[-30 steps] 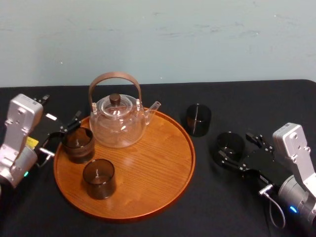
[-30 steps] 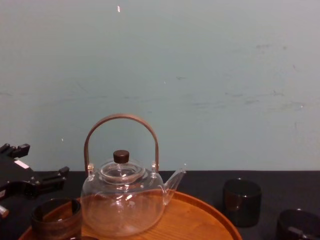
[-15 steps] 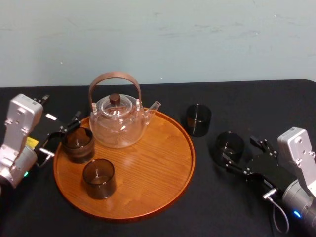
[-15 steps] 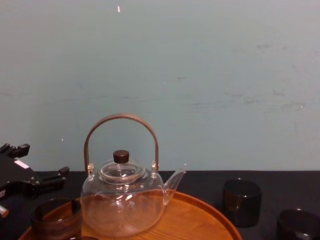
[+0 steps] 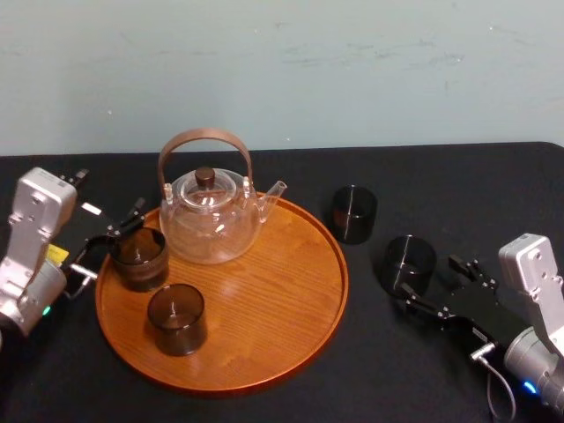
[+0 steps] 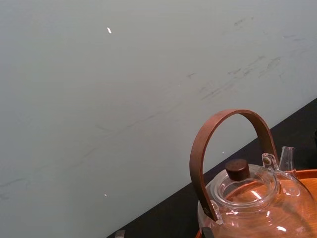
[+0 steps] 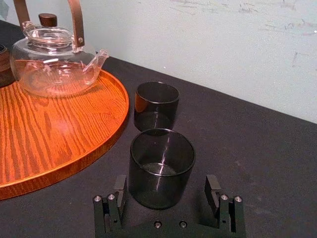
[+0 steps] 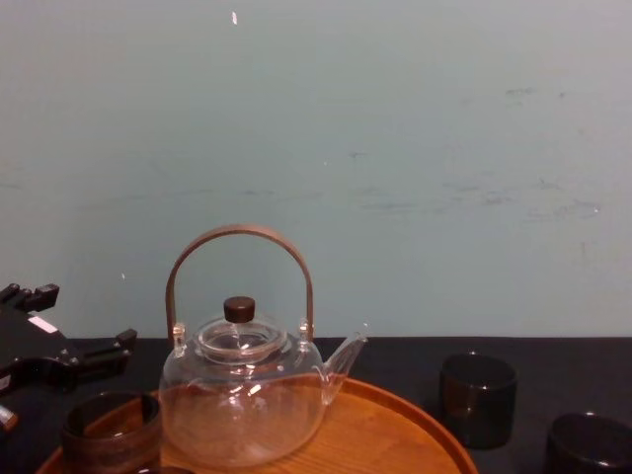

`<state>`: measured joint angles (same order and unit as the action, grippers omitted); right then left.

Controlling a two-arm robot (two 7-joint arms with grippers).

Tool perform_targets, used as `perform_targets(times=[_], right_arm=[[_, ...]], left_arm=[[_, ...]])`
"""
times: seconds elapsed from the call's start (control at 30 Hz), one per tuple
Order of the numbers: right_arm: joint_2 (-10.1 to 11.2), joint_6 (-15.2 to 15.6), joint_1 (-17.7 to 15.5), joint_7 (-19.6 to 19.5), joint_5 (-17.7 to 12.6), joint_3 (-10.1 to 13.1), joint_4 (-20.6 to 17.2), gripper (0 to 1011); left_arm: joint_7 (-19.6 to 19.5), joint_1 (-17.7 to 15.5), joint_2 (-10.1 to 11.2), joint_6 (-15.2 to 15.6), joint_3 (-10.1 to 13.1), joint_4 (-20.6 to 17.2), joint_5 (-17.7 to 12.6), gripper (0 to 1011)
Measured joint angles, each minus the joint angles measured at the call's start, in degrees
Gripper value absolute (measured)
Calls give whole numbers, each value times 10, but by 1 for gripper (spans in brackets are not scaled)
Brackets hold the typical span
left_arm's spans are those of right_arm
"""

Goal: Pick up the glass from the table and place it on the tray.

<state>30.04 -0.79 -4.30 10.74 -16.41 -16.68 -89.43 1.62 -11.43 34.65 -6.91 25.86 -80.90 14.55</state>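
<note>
Right of the tray [image 5: 291,339], the glass [image 5: 410,263] stands ungrasped on the table [image 5: 441,181]. The right gripper [image 5: 429,278], jaws spread, seemingly flanks it. The left gripper [image 5: 115,236] rests at the tray's left edge.

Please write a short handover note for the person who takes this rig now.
Right gripper: open, low over the table, the nearer glass at its fingertips, not gripped.
Left gripper: open, at the left rim of the tray, beside the rim glass.
Done: rim glass and front glass stand on the tray with the teapot.
Left: nearer glass and farther glass are on the table.
</note>
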Motion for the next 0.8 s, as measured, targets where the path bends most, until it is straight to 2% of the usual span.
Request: perform_targets(times=[0.43, 0.8], right_arm=[[-21, -4, 40, 32, 14, 2, 36, 1007], [-43, -11, 77, 62, 27, -2, 81, 1007]], left_arm=[[0, 0, 0, 0, 0, 0, 0, 1001], [0, 0, 0, 0, 0, 0, 0, 1001]])
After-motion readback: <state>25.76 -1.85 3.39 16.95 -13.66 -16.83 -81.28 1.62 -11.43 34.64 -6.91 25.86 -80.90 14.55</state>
